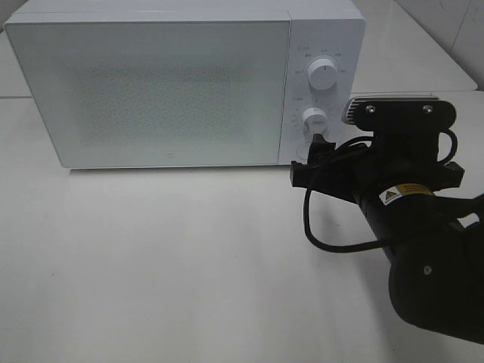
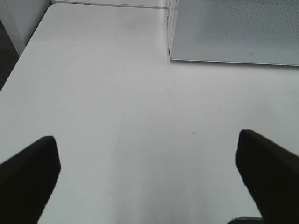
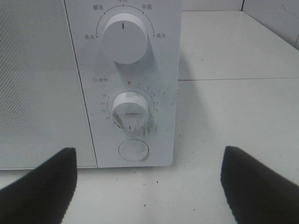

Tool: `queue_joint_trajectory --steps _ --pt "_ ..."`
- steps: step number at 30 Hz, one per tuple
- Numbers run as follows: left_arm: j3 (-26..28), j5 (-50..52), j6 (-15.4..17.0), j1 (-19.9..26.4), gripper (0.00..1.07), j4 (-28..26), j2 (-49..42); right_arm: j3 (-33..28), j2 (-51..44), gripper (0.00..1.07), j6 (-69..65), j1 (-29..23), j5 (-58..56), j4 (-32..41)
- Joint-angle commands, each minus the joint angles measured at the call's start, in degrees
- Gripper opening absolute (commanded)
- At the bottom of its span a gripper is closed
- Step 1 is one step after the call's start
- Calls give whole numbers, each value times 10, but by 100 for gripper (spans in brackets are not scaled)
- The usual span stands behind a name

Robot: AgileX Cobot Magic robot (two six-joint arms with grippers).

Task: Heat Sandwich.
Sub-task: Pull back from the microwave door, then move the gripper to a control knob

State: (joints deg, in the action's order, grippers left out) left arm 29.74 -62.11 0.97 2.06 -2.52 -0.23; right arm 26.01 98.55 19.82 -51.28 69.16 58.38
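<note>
The sandwich is out of view. The white microwave (image 1: pixel 151 83) stands at the back of the table with its door shut. My right gripper (image 1: pixel 311 159) is open with nothing between its fingers, just in front of the control panel and low beside the timer knob (image 1: pixel 314 119). In the right wrist view the right gripper (image 3: pixel 147 154) faces the timer knob (image 3: pixel 131 109) and the round button (image 3: pixel 134 150) under it. My left gripper (image 2: pixel 145 137) is open over the bare white table (image 2: pixel 117 93), and the microwave's lower left corner (image 2: pixel 233 28) lies ahead of it.
A power knob (image 1: pixel 324 76) sits above the timer knob on the panel. The right arm's black cable (image 1: pixel 318 227) loops over the table in front of the microwave. The table edge (image 2: pixel 18 70) runs along the left gripper's side, with dark floor beyond.
</note>
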Motion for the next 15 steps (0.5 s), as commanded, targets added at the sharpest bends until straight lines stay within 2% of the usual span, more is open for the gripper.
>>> queue_joint_trajectory --steps 1,9,12,15 --pt "-1 8 -1 -1 98 1 -14 9 2 82 17 -1 14 -1" --pt "-1 8 -1 -1 98 1 -14 10 4 80 19 6 34 -11" --pt "-1 8 -1 -1 98 1 -14 26 25 80 16 38 28 -37" --pt "-1 8 -1 -1 98 1 -14 36 37 79 16 49 28 -47"
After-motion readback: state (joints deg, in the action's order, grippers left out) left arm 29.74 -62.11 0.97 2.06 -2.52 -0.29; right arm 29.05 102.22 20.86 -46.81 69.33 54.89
